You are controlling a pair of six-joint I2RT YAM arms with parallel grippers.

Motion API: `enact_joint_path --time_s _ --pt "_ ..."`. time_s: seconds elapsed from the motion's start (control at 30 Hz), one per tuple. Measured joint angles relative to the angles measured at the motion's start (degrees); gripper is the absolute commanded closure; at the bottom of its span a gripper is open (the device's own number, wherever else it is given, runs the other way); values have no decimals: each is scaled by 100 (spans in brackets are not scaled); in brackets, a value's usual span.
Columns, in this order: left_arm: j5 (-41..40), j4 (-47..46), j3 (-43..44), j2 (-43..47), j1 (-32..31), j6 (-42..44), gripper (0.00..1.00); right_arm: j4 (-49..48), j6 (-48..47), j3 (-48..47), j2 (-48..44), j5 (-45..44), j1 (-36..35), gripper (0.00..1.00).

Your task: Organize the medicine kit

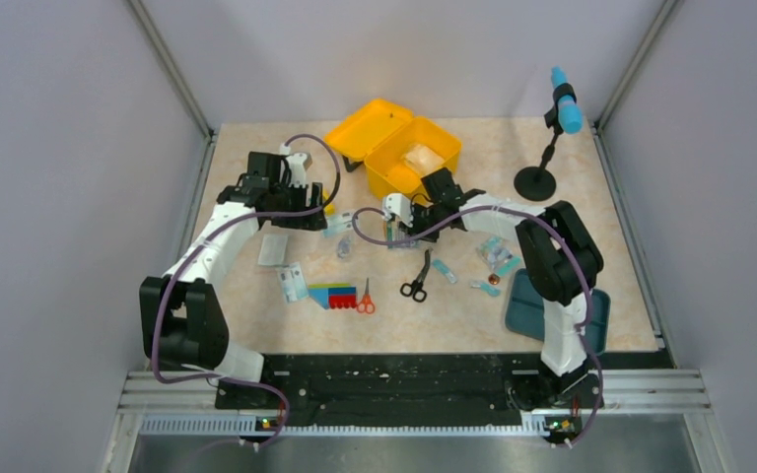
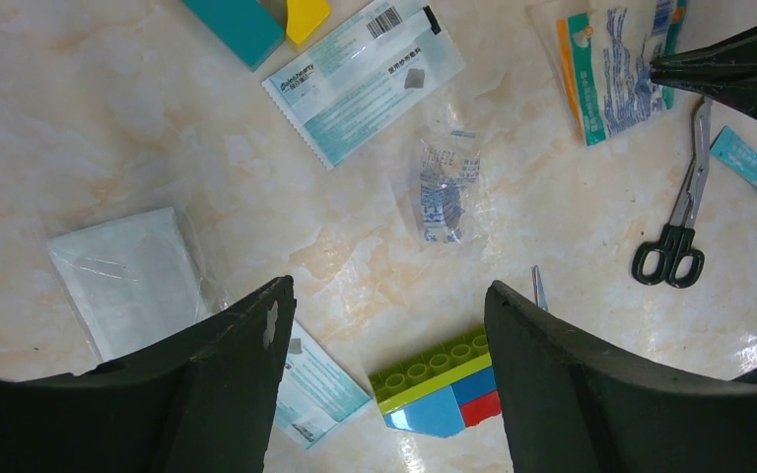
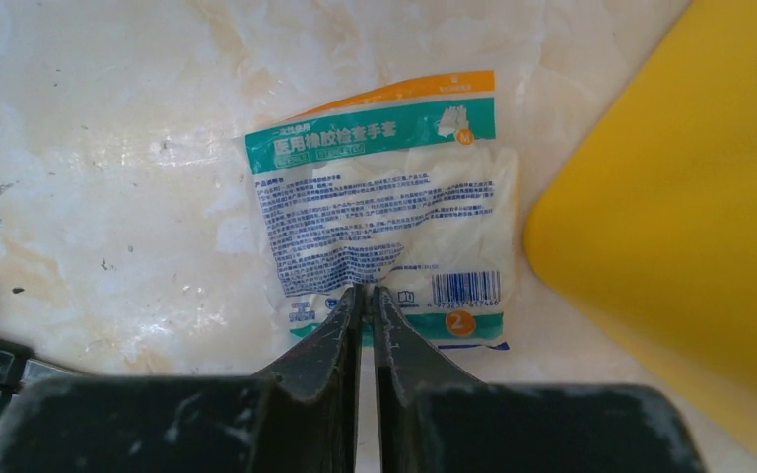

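The medicine kit (image 1: pixel 394 148), a yellow box with its lid open, stands at the back of the table; its yellow side fills the right of the right wrist view (image 3: pixel 690 177). My right gripper (image 3: pixel 367 294) is shut on the near edge of a glove packet (image 3: pixel 384 207), just in front of the kit; the packet lies low over the table. The packet also shows in the left wrist view (image 2: pixel 616 69). My left gripper (image 2: pixel 389 289) is open and empty, hovering above loose packets left of the kit (image 1: pixel 317 215).
Black scissors (image 2: pixel 680 227), a white-teal sachet (image 2: pixel 365 74), a small clear bag (image 2: pixel 446 192), a clear flat packet (image 2: pixel 133 276) and a toy block (image 2: pixel 439 384) lie below the left gripper. Red scissors (image 1: pixel 365 299), a teal tray (image 1: pixel 542 305) and a microphone stand (image 1: pixel 537 182) stand around.
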State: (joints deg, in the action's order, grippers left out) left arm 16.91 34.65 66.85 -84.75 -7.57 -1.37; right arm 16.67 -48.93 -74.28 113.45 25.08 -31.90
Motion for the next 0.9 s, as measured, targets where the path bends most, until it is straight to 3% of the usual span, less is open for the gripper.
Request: enact_joint_path --time_s 0.43,0.47,0.57,0.67,0.9 --pt "17 -63 0 -9 0 -11 25 1143 -190 173 -852 437 -9 100" --pt "17 -81 0 -13 0 -22 25 1233 -157 138 -927 487 -9 97" --pt "20 -109 0 -17 0 -44 25 1311 2 -4 -1067 590 -9 72" --pt "24 -136 0 -44 0 -72 25 1244 238 -92 -1034 527 -9 57" --pt "17 -146 0 -111 0 -92 25 909 485 -487 -249 177 -7 52"
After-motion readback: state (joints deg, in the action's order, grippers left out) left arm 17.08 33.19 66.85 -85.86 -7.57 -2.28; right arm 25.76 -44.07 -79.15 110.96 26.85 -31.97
